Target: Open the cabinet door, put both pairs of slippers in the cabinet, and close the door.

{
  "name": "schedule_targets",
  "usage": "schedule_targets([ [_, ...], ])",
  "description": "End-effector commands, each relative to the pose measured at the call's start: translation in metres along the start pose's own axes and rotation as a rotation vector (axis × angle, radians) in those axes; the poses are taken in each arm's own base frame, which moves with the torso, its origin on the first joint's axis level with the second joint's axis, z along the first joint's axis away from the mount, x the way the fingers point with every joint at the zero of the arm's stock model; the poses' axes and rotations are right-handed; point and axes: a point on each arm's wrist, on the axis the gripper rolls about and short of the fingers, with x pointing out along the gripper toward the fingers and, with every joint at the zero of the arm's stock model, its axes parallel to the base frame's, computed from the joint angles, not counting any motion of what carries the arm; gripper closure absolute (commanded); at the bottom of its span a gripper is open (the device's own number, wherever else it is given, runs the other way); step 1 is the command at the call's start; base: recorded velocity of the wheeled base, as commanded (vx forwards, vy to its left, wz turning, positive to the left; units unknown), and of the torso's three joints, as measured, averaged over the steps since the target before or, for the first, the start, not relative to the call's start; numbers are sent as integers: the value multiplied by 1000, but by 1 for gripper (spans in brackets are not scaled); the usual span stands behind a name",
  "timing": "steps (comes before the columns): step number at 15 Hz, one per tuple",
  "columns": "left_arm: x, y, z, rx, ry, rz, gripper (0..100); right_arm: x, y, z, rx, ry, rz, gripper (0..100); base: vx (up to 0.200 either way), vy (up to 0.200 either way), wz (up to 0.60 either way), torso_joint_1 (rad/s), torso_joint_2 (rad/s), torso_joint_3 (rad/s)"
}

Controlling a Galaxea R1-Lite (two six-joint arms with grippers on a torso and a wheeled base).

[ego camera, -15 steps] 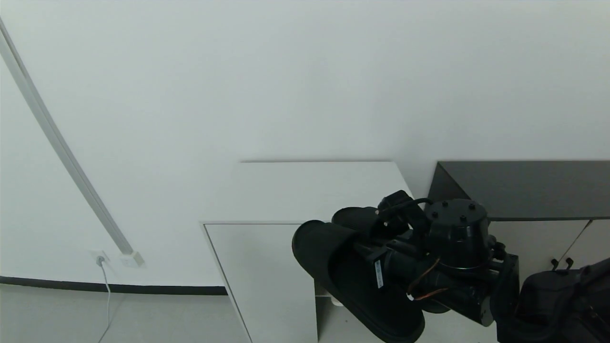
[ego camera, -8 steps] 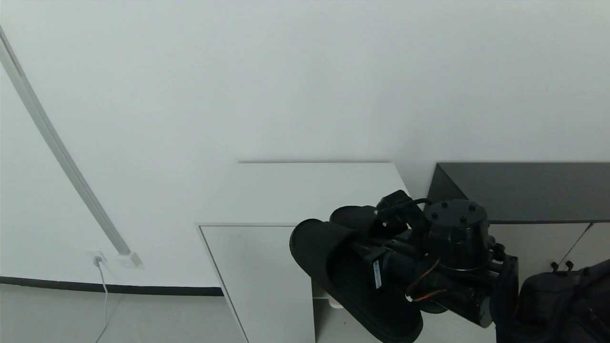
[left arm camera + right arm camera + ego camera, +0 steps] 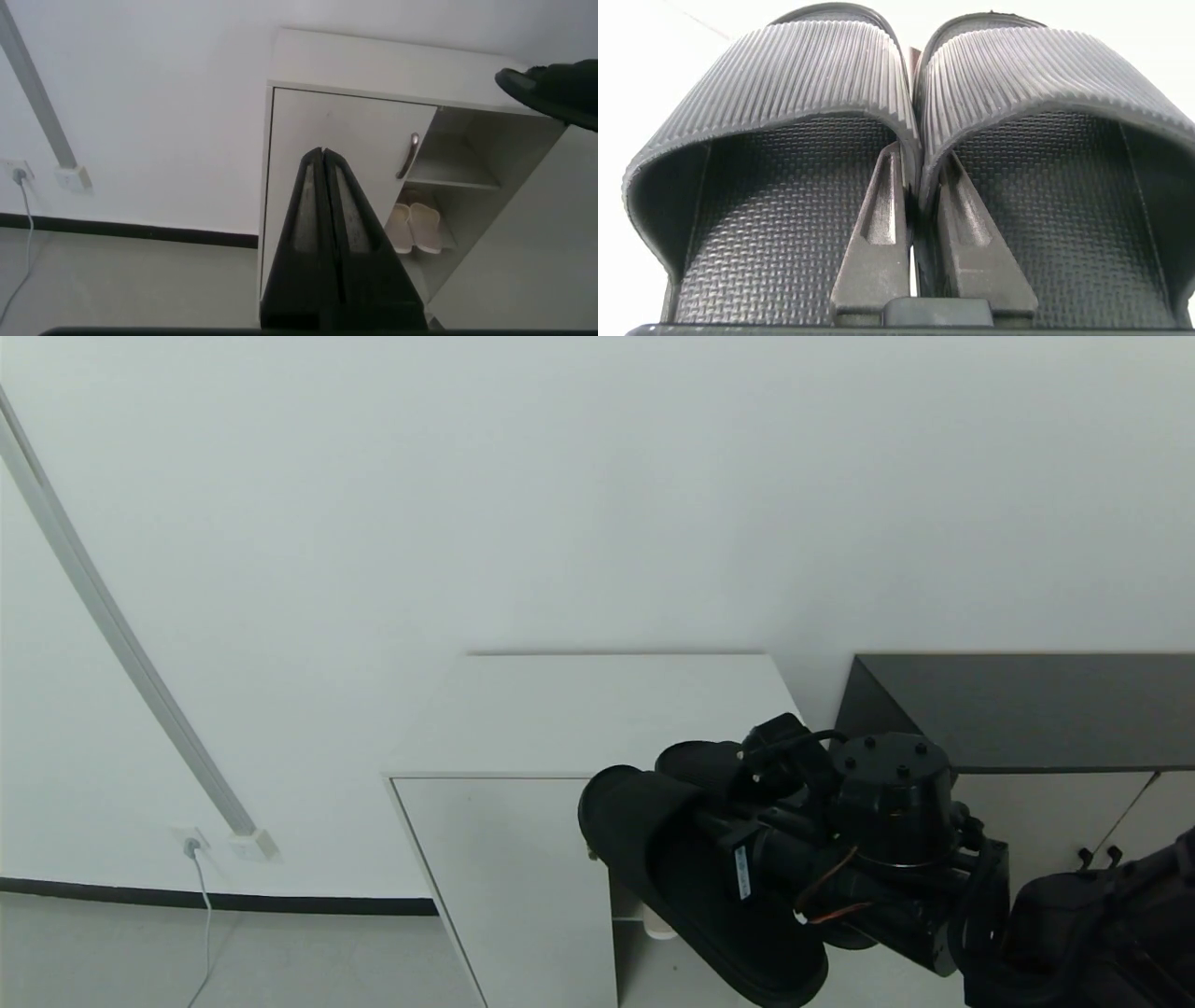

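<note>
With its jaws clamped on the black slippers (image 3: 691,877) at the lower right of the head view, the right gripper (image 3: 920,177) should slide them flat onto the shelf (image 3: 453,184) of the open cabinet (image 3: 392,67) above the white slippers (image 3: 414,227), a shelf the right arm (image 3: 892,821) hides there; the left gripper (image 3: 323,157) has jaws together.

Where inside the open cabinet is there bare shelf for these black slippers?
The upper shelf, between the open door and the cabinet's right wall, looks bare. The lower shelf is crowded on the door side by the white slippers; a bare strip lies between them and the right wall.
</note>
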Motion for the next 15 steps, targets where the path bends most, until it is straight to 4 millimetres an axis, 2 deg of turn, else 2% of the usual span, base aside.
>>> schedule_targets([
  [1, 0, 0, 0, -1, 2, 1, 100, -1, 0, -1, -1, 5, -1, 100, 0, 0, 0, -71, 124, 76],
  [5, 0, 0, 0, 1, 2, 1, 100, -12, -2, 0, 0, -1, 2, 100, 0, 0, 0, -149, 334, 179],
  [15, 0, 0, 0, -1, 2, 1, 100, -10, -2, -3, 0, 11, 0, 100, 0, 0, 0, -189, 437, 248],
])
